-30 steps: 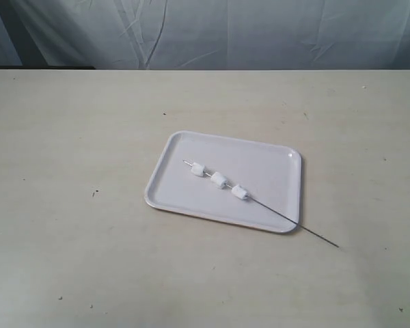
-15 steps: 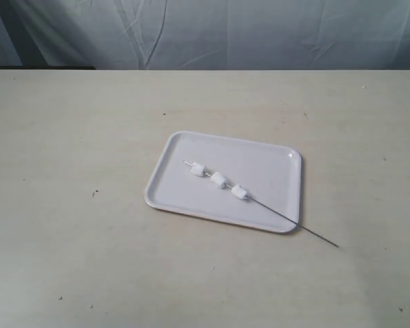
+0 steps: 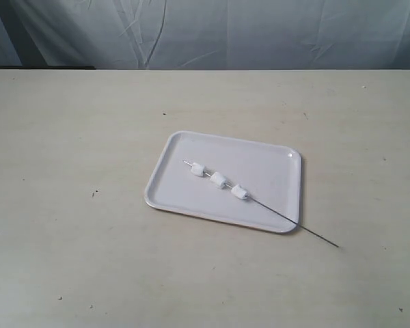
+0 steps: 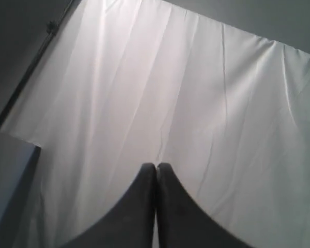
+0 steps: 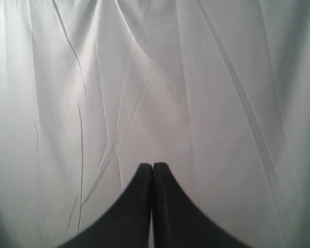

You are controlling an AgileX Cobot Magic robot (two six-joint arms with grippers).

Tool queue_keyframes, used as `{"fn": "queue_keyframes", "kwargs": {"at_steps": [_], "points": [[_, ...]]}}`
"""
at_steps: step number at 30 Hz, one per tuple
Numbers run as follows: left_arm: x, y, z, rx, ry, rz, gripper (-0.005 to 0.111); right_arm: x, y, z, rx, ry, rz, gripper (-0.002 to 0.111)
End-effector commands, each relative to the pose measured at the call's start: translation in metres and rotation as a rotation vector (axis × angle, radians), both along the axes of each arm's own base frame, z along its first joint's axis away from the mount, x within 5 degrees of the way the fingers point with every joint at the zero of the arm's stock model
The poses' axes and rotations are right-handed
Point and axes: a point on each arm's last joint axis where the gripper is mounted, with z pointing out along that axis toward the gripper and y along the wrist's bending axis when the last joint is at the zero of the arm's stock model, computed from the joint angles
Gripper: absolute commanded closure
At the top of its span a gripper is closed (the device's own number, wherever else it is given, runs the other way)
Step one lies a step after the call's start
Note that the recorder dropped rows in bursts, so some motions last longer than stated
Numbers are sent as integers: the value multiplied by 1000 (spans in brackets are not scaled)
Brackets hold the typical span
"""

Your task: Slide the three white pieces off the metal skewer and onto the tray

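The white tray (image 3: 273,184) lies a little right of the table's middle in the exterior view. Across it rests the thin metal skewer (image 3: 287,219), its bare end sticking out past the tray's near right corner onto the table. Three white pieces (image 3: 219,180) sit threaded along the skewer's far half, over the tray. Neither arm shows in the exterior view. My left gripper (image 4: 156,166) is shut with nothing in it and faces a white curtain. My right gripper (image 5: 153,165) is likewise shut and empty, also facing the curtain.
The beige table (image 3: 75,171) stretches wide around the tray. A white curtain (image 3: 260,34) hangs behind the table's far edge.
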Motion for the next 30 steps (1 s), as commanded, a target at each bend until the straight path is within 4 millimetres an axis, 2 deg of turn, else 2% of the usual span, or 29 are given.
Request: {"fn": "queue_keyframes", "kwargs": {"at_steps": [1,5,8,13,19,26,30], "points": [[0,-7,21,15,126,-81,96,17,0,8,-14,140,-15,108],[6,-9,37,47,206,-86,80,38,0,15,-57,295,-37,108],[19,-11,39,81,265,-96,70,56,0,19,-85,423,-54,108],[52,-25,28,182,417,-232,70,91,14,22,-188,578,21,108],[90,-43,4,307,685,-462,76,129,42,10,-415,781,127,108],[119,-51,-10,381,835,-590,80,161,75,-15,-610,975,235,108],[131,-54,-12,414,874,-648,84,176,92,-37,-712,1084,301,108]]}}
